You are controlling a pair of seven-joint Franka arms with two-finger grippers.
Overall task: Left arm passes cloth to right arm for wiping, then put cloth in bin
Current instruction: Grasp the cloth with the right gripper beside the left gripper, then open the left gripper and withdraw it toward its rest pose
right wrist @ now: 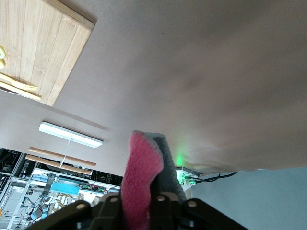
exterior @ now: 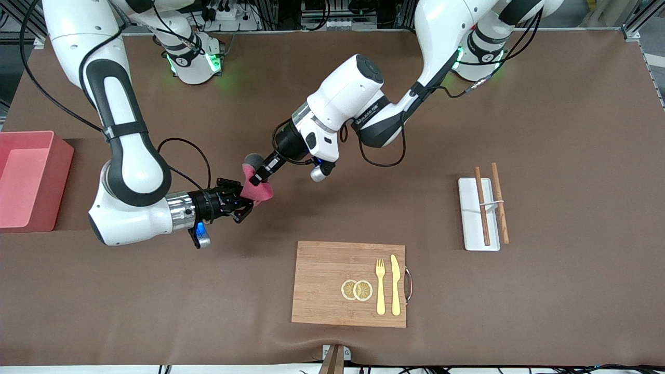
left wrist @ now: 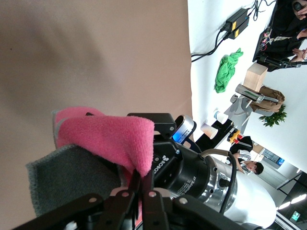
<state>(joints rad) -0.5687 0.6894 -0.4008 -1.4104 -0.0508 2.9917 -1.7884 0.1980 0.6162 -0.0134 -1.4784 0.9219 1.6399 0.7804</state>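
Note:
The crimson cloth (exterior: 259,192) with a dark grey reverse hangs in the air between both grippers, over the bare brown table. My left gripper (exterior: 255,179), on the black wrist, is shut on the cloth's upper part. In the left wrist view its fingers (left wrist: 143,184) pinch the pink fold (left wrist: 110,136). My right gripper (exterior: 244,203), on the silver wrist, meets the cloth from the right arm's end. In the right wrist view it (right wrist: 135,199) is closing on the cloth (right wrist: 141,163). The pink bin (exterior: 61,176) stands empty at the right arm's end of the table.
A wooden cutting board (exterior: 327,280) with two lemon slices (exterior: 357,290), a gold fork and a gold knife lies nearer the front camera; it also shows in the right wrist view (right wrist: 43,43). A white tray (exterior: 471,218) with chopsticks lies toward the left arm's end.

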